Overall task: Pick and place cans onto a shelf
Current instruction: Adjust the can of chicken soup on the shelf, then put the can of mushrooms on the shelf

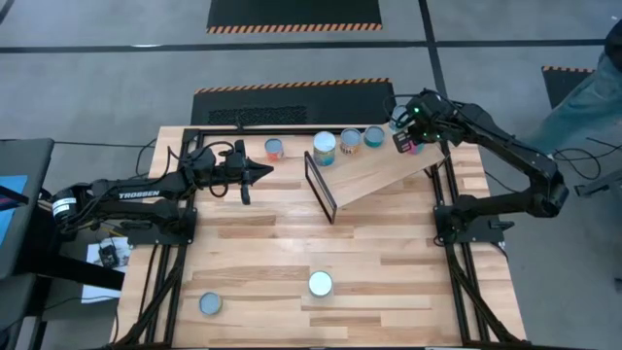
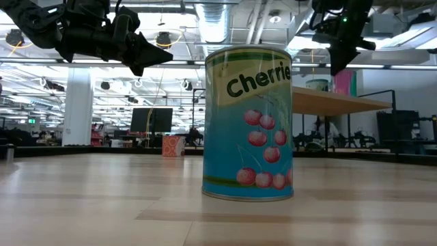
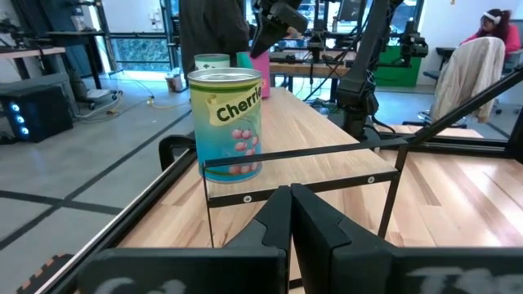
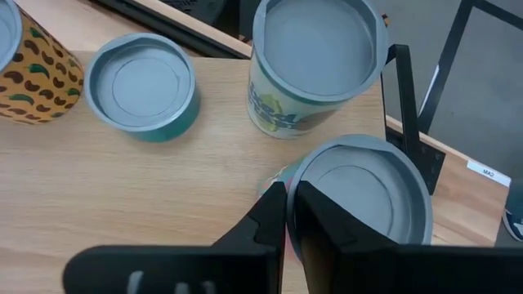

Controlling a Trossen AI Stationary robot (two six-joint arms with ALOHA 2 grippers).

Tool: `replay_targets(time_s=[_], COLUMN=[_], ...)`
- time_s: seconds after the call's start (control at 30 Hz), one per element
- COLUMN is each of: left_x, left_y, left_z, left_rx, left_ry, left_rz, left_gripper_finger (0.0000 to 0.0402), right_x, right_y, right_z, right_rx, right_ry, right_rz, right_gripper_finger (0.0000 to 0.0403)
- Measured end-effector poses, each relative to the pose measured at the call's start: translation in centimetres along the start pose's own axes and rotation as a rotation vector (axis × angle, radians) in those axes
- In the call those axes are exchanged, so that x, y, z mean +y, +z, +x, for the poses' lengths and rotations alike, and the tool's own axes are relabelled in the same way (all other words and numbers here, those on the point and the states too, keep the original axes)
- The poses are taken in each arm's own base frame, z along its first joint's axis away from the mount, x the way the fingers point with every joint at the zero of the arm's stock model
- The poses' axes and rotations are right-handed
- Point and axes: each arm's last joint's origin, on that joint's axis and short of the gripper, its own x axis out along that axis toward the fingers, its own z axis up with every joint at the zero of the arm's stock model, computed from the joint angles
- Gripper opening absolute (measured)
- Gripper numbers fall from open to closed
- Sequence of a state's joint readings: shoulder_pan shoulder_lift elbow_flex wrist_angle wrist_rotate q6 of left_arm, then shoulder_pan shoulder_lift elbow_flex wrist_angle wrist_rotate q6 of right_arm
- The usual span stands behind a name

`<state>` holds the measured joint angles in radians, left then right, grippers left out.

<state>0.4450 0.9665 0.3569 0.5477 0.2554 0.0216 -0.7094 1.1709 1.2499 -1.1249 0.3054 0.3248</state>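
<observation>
We hover our right gripper [image 4: 288,214] – fingers slightly apart – beside a pink can [image 1: 412,146] on the shelf [image 1: 384,173]; our left gripper [image 1: 260,173] waits, closed.

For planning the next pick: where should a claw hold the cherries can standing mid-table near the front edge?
Probably by its straight side wall, with the claw descending from above to straddle it: the cherries can stands upright and alone, with nothing touching it.
</observation>
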Motion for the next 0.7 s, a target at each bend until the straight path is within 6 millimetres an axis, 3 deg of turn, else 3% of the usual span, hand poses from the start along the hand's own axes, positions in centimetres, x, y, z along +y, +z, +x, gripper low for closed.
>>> replay_targets(time_s=[0.23,0.53,0.7], left_x=[0.0,0.0,0.0], left_y=[0.0,-0.1,-0.2], left_z=[0.0,0.0,0.0], left_rx=[0.000,0.005,0.020], left_ry=[0.000,0.000,-0.001], left_rz=[-0.001,-0.001,0.005], left_gripper_finger=[0.0000,0.0000,0.0000], right_x=[0.0,0.0,-0.1], right_y=[0.0,0.1,0.8], right_z=[0.0,0.0,-2.6], right_rx=[0.001,-0.010,-0.098], right_ry=[0.000,-0.007,0.017], right_rz=[-0.001,-0.034,-0.085], right_gripper_finger=[0.0068,0.0124,0.0119])
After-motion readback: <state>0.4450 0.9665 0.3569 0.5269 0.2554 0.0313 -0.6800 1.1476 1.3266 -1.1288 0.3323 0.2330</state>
